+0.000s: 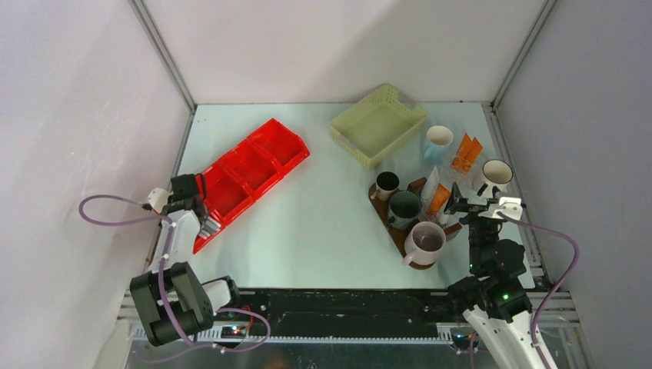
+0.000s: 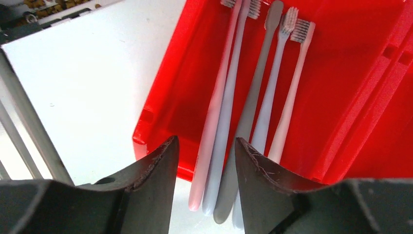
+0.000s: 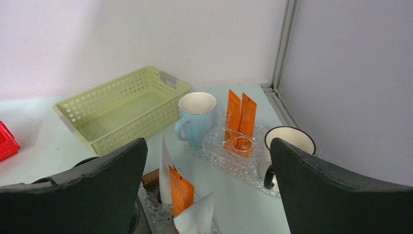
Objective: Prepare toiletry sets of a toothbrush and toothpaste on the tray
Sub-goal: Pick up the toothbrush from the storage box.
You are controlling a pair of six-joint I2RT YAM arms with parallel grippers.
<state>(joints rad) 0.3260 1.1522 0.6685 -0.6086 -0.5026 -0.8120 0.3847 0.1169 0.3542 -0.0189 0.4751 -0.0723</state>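
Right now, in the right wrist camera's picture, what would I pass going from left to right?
Red bin corner → yellow basket → blue mug → tall pair of orange tubes → white mug.

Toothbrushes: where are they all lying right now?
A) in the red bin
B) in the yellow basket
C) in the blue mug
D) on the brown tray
A: the left wrist view shows the toothbrushes lying side by side in the red bin, with their handle ends poking out over its edge.
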